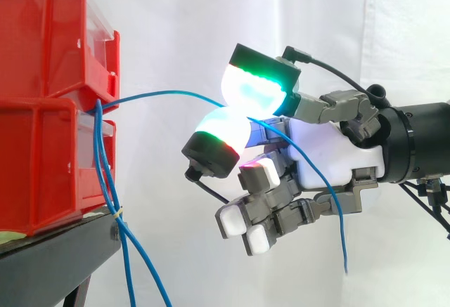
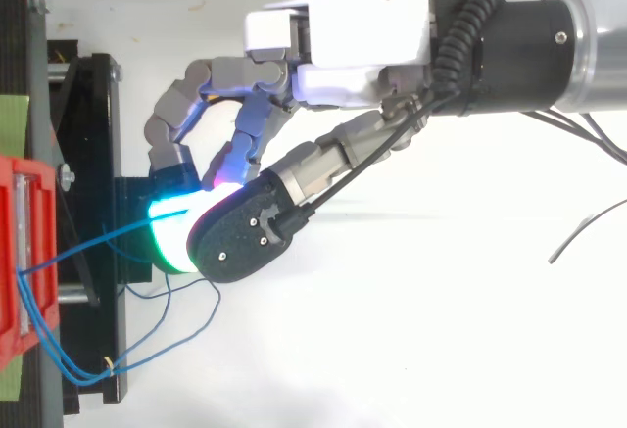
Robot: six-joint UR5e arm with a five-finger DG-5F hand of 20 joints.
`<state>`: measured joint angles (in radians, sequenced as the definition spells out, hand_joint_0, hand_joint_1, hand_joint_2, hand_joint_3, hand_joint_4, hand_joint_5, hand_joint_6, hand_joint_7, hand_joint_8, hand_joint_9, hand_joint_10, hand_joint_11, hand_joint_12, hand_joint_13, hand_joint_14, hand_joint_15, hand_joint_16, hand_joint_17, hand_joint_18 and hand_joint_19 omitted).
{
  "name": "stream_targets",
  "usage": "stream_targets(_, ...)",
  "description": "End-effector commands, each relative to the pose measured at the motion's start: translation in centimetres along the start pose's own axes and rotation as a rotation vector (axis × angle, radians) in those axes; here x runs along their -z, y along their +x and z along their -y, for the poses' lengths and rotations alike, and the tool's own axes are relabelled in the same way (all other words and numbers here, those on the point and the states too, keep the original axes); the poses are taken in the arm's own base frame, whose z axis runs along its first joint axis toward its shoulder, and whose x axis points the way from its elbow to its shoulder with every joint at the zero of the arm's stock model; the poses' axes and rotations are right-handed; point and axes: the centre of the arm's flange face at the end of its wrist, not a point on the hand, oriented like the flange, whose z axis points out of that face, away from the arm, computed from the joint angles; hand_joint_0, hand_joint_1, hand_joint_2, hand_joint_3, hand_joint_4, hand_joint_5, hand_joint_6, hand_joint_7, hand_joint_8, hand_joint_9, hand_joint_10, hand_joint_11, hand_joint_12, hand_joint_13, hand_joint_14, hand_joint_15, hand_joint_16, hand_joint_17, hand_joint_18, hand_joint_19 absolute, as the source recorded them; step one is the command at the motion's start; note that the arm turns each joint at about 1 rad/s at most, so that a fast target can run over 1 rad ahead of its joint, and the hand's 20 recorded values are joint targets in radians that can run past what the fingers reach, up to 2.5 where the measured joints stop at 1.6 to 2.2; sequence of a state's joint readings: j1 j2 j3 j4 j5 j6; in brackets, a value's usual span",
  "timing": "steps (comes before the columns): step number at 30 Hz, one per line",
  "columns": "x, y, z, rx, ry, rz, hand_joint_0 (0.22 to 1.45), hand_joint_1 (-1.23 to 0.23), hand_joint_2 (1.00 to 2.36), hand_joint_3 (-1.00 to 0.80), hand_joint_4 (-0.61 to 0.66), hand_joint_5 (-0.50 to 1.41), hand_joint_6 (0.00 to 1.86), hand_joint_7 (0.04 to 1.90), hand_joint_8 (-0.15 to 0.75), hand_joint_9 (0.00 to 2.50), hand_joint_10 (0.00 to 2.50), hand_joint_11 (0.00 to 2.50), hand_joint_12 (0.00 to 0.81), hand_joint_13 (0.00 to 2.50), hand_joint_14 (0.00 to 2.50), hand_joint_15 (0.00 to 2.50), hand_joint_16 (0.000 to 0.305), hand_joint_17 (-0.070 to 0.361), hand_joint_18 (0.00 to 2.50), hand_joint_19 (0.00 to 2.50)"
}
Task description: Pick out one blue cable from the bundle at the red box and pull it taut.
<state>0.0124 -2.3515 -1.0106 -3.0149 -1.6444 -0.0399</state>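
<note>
Two red bins (image 1: 42, 103) are stacked on a black stand (image 1: 63, 251) at the left. A bundle of thin blue cables (image 1: 105, 173) hangs from the gap between them, beside the stand. One blue cable (image 1: 162, 96) runs from the bins rightward to my hand (image 1: 330, 159). It is pinched between two glowing pads (image 1: 239, 121), one green-white above and one cyan-white below. Past the pinch the cable trails across the palm and dangles to a loose end (image 1: 345, 268). The other fingers curl below. In the top view the hand (image 2: 338, 31) reaches left, and the cable (image 2: 98, 242) stretches to the red bin (image 2: 15, 261).
A white curtain backs the scene. The black stand's frame (image 2: 93, 213) sits just left of the hand in the top view, with slack blue loops (image 2: 147, 350) lying near its lower corner. Open space lies right of and below the stand.
</note>
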Motion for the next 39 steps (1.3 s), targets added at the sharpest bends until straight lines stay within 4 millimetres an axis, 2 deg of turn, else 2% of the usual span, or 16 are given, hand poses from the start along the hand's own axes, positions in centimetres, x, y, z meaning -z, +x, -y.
stream_targets(1, -0.02, -0.01, 0.00, 0.000, -0.002, 0.000, 0.58, -0.63, 1.00, -0.50, 0.01, -0.14, 0.96, 0.82, 0.216, 1.07, 0.02, 0.67, 0.308, 0.82, 0.02, 0.37, 0.037, 0.084, 0.66, 0.56)
stream_targets(2, -0.02, -0.01, 0.00, 0.000, -0.002, 0.000, 0.54, -0.55, 1.00, -0.50, 0.02, -0.14, 0.96, 0.78, 0.220, 1.09, 0.03, 0.67, 0.313, 0.83, 0.02, 0.37, 0.038, 0.087, 0.66, 0.57)
stream_targets(5, -0.08, -0.02, -0.06, 0.002, -0.008, 0.000, 0.52, -0.42, 1.00, -0.50, 0.02, -0.13, 0.94, 0.82, 0.231, 1.10, 0.02, 0.65, 0.326, 0.84, 0.02, 0.36, 0.040, 0.091, 0.67, 0.57)
stream_targets(9, -0.09, -0.02, -0.07, 0.002, -0.009, 0.001, 0.54, -0.31, 1.00, -0.50, 0.02, -0.13, 0.93, 0.84, 0.222, 1.11, 0.03, 0.65, 0.325, 0.83, 0.02, 0.37, 0.040, 0.089, 0.66, 0.58)
stream_targets(12, -0.08, -0.14, -0.08, 0.005, -0.011, 0.002, 0.59, -0.36, 1.00, -0.50, 0.01, -0.13, 0.92, 0.88, 0.227, 1.12, 0.03, 0.66, 0.321, 0.84, 0.02, 0.37, 0.038, 0.086, 0.65, 0.59)
stream_targets(19, -0.18, -0.32, -0.21, 0.020, -0.024, 0.009, 0.58, -0.54, 1.02, -0.27, 0.01, -0.12, 0.92, 0.98, 0.236, 1.12, 0.03, 0.67, 0.328, 0.84, 0.02, 0.38, 0.039, 0.088, 0.66, 0.59)
stream_targets(22, -0.20, -0.32, -0.23, 0.020, -0.026, 0.009, 0.57, -0.59, 1.02, -0.24, 0.01, -0.13, 0.93, 0.94, 0.234, 1.10, 0.02, 0.68, 0.328, 0.83, 0.02, 0.38, 0.040, 0.089, 0.66, 0.59)
stream_targets(27, -0.16, -0.45, -0.20, 0.020, -0.024, 0.012, 0.58, -0.63, 1.02, -0.25, 0.03, -0.14, 0.94, 0.90, 0.232, 1.07, 0.03, 0.67, 0.323, 0.82, 0.02, 0.37, 0.039, 0.089, 0.65, 0.58)
stream_targets(33, -0.17, -0.48, -0.22, 0.020, -0.025, 0.015, 0.59, -0.67, 1.01, -0.36, 0.04, -0.15, 0.94, 0.87, 0.227, 1.06, 0.03, 0.67, 0.316, 0.82, 0.02, 0.38, 0.039, 0.088, 0.64, 0.58)
stream_targets(37, -0.20, -0.37, -0.23, 0.020, -0.026, 0.014, 0.56, -0.55, 1.00, -0.50, 0.05, -0.15, 0.93, 0.86, 0.227, 1.07, 0.02, 0.67, 0.321, 0.83, 0.02, 0.37, 0.040, 0.089, 0.65, 0.58)
stream_targets(39, -0.22, -0.37, -0.30, 0.020, -0.027, 0.014, 0.55, -0.53, 1.00, -0.50, 0.05, -0.15, 0.93, 0.85, 0.226, 1.07, 0.02, 0.68, 0.322, 0.84, 0.02, 0.38, 0.041, 0.091, 0.66, 0.59)
